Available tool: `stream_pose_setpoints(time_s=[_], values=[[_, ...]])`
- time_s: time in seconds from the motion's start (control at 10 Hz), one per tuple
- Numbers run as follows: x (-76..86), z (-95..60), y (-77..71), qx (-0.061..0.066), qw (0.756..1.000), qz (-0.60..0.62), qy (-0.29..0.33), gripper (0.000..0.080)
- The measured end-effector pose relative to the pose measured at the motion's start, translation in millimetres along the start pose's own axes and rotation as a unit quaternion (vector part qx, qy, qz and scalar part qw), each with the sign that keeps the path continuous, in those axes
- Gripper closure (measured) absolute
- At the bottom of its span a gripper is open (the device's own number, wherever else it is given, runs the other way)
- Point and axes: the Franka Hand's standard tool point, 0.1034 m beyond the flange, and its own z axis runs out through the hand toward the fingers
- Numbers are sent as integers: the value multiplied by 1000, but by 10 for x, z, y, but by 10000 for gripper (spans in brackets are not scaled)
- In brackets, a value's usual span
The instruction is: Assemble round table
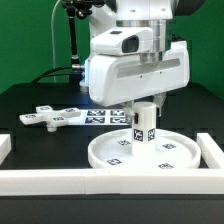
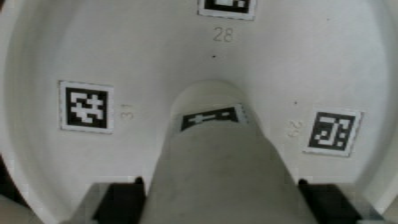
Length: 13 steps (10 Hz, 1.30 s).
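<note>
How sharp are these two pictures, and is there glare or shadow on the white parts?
Exterior view: fairly sharp, evenly lit; the disc is bright but its tags are readable. Wrist view: soft overall, the post close to the lens is blurred, and grey shading dulls the disc.

The disc [image 1: 108,150], in the lower middle of the exterior frame, looks like smooth white plastic with a soft sheen along its rim. The post [image 1: 144,131] has the same white plastic look (up close it seems faintly grainy, though blur makes that uncertain). Their tags [image 2: 89,105] read as matt black-and-white print. The cross-shaped piece [image 1: 55,116], centre left, is matt white. The desk [image 1: 45,140] is matt black. The arm housing [image 1: 135,65] is glossy white plastic; the fingers [image 2: 121,203] of the pincer [image 2: 217,205] look pale grey, with black pads at the tips.
</note>
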Motion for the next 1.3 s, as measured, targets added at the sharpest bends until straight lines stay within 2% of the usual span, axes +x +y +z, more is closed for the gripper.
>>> stream_pose_setpoints(time_s=[0.3, 0.4, 0.5, 0.6, 0.7, 0.8, 1.0, 1.1, 1.3], values=[[36, 6, -50, -1, 995, 96, 3, 390], [34, 6, -47, -1, 993, 120, 3, 312], [35, 7, -49, -1, 993, 119, 3, 312], [25, -4, -48, -1, 994, 110, 2, 205], [-13, -74, -47, 0, 996, 94, 0, 160], [-78, -160, -23, -1, 997, 71, -1, 160], [-337, -393, 117, -6, 1000, 25, 3, 151], [-441, -424, 176, -7, 999, 32, 1, 151], [-442, -402, 169, -6, 999, 33, 0, 151]])
